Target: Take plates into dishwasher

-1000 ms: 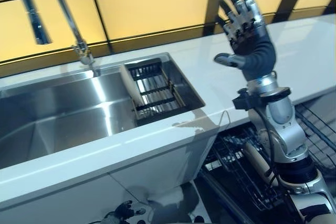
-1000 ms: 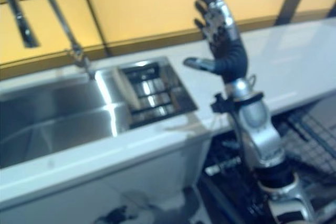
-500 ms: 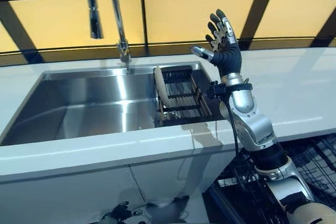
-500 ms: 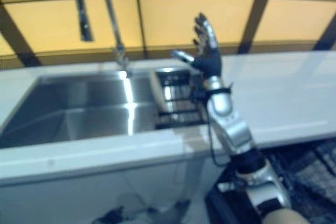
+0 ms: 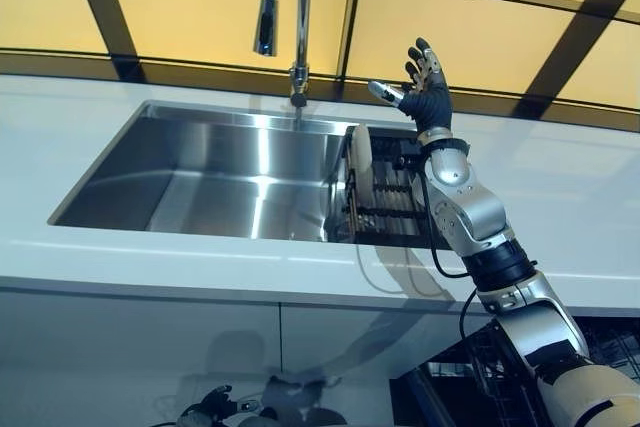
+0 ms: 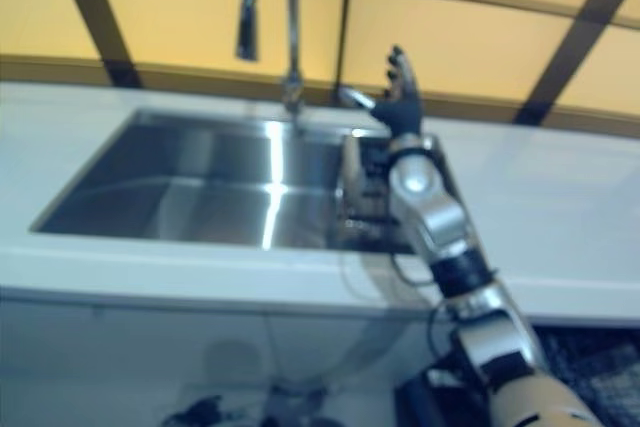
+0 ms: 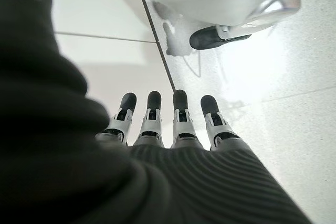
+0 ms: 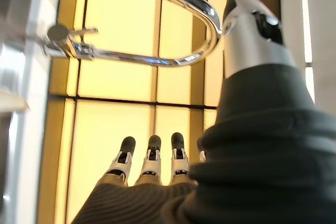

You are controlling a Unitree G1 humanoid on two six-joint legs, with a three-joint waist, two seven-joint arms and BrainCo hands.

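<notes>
A white plate [image 5: 362,161] stands on edge in a dark dish rack [image 5: 398,205] at the right end of the steel sink [image 5: 200,192]. My right hand [image 5: 427,97] is open, fingers straight and spread, raised above the far side of the rack, just right of the plate and not touching it. In the right wrist view its fingers [image 8: 152,162] point at the faucet and the yellow wall. My left hand [image 5: 213,409] hangs low by the floor, open and empty, with straight fingers [image 7: 180,120]. The black dishwasher rack [image 5: 462,389] shows at the lower right.
A tall curved faucet [image 5: 297,17] stands behind the sink, just left of my right hand. The white counter [image 5: 560,197] runs around the sink, with a yellow panelled wall [image 5: 180,7] behind. White cabinet fronts [image 5: 140,337] lie below.
The camera has swung, so the whole scene has shifted. My right hand has reached farther out, from above the counter to above the rack beside the plate, still open.
</notes>
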